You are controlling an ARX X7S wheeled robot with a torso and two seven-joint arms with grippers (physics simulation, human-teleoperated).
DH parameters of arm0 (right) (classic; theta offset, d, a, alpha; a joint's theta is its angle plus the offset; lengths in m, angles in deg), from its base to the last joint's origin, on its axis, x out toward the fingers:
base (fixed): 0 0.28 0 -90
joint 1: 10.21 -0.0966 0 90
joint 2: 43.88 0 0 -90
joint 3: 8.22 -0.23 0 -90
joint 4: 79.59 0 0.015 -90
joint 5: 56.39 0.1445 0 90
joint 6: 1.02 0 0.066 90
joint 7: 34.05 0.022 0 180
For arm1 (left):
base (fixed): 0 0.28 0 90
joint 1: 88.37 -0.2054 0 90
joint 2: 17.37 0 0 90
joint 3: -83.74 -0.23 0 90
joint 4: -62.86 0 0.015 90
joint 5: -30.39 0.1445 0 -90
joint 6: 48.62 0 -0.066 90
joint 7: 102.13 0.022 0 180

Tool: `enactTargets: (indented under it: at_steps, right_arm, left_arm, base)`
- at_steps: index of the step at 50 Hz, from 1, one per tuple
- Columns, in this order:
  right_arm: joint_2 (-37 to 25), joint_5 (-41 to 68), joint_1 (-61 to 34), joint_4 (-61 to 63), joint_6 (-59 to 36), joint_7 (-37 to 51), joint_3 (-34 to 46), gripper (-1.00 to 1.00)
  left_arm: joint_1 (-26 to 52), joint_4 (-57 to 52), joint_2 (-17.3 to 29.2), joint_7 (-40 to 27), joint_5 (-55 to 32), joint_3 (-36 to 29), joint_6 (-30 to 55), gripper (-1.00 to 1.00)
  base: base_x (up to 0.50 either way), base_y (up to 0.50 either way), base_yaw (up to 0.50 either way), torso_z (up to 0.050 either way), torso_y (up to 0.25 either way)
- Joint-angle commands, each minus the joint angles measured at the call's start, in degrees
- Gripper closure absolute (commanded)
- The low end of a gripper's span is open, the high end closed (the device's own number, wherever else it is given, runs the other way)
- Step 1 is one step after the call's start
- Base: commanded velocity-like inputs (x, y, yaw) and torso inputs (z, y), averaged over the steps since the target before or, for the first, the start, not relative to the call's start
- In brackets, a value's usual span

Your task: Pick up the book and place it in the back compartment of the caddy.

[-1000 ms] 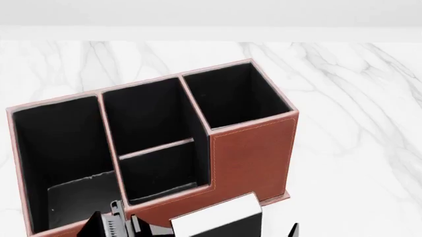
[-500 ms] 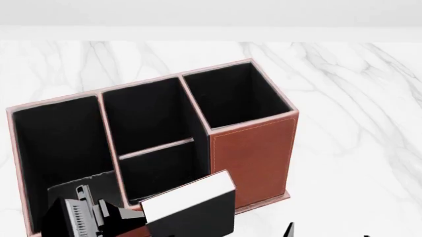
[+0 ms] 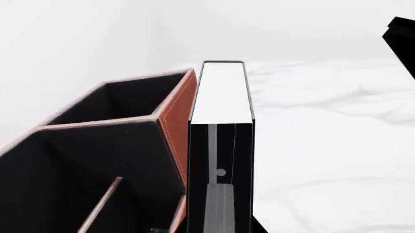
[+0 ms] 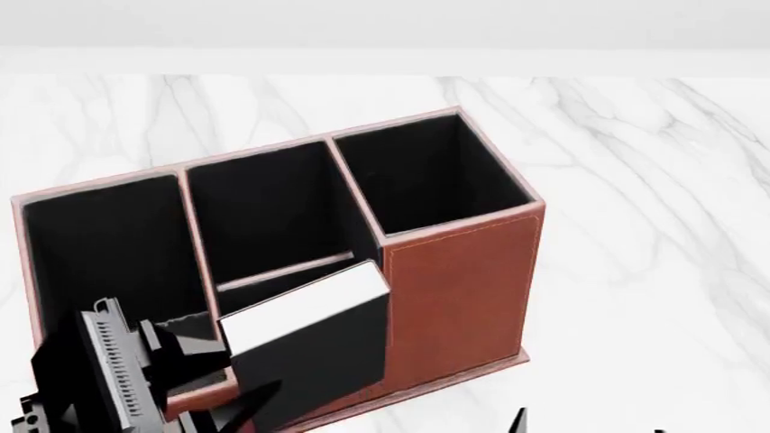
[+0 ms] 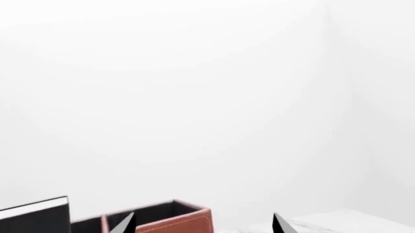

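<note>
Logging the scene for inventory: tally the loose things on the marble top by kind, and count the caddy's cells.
Book: 1
Caddy: 1
Total things: 2
Caddy cells: 4

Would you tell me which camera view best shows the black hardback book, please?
The head view: the black hardback book with white page edges appears mostly in view, held in the gripper at the reddish-brown leather caddy. The left wrist view shows it edge-on; the right wrist view catches only a corner.
</note>
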Motion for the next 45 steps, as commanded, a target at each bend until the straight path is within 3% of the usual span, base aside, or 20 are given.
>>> enactTargets:
  at_steps: [1,23,45]
  right_arm:
    - [0.04,-0.4,-0.15,-0.21,-0.19,0.06,0.39,-1.0]
    - [-0.03,-1.11,0.05,0.29,0.23,0.47,0.56,-1.0]
    - [0.09,-1.93,-0.09,0.5,-0.79,1.58,0.34,-1.0]
  left_arm:
    - [2.19,-0.17,0.3,2.1,-4.29,2.6,1.79,1.0]
    - [3.2,5.99,-1.52,12.71,-17.01,4.95,5.22,1.0]
    - [3.27,5.75,-1.91,12.92,-16.59,4.73,6.11,1.0]
  base:
    - [0.0,0.0,0.0,0.0,0.0]
    - [0.0,0.0,0.0,0.001,0.001]
    - [0.0,0.0,0.0,0.0,0.001]
